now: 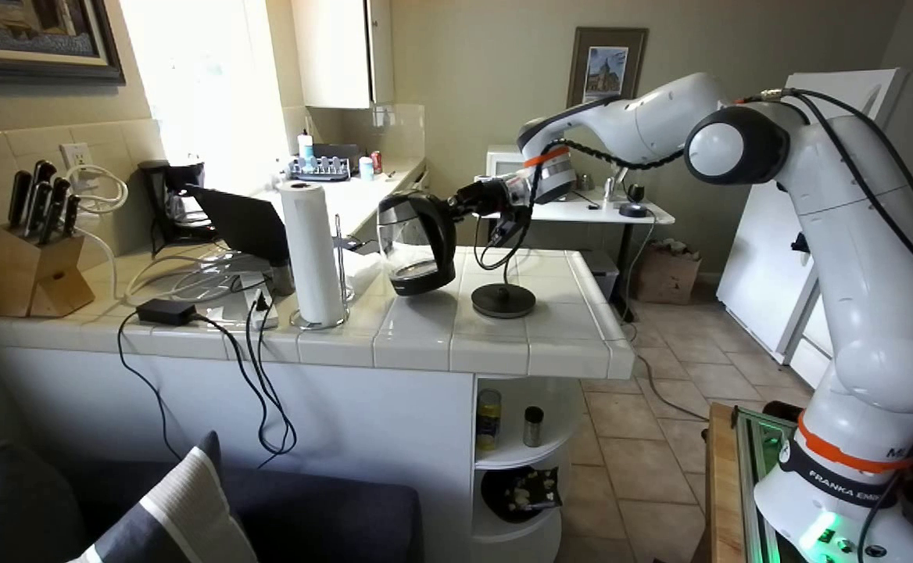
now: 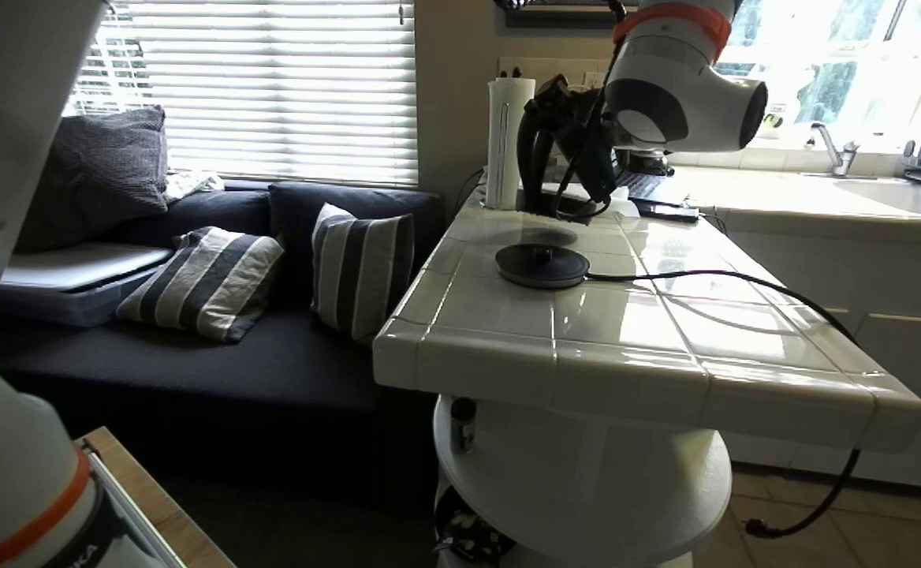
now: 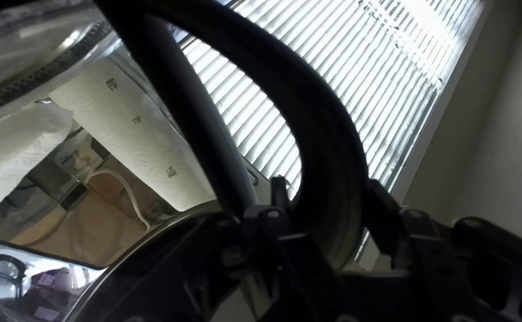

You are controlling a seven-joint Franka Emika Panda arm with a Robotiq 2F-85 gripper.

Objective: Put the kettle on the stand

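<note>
Closest in an exterior view, the black stand [image 2: 531, 272] lies flat on a tiled counter [image 2: 492, 323]. Beyond it, the gripper [image 3: 328, 201] clamps the handle [image 1: 442, 234] of a glass kettle [image 1: 411, 252], hung tilted above the counter; lowered off-level, the kettle could catch on the stand's raised centre [image 2: 543, 253] and slip. Farther back stands a paper-towel roll [image 2: 507, 126], which a sideways swing might topple.

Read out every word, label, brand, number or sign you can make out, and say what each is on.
"FRANKA EMI", then cut off, on the robot base.
"M", then an unclear letter, higher on it.
"KA", on the robot base at an exterior view's bottom edge.
Too small to read surely: marks on the glass kettle in the wrist view; the label on the shelf bottle.
</note>
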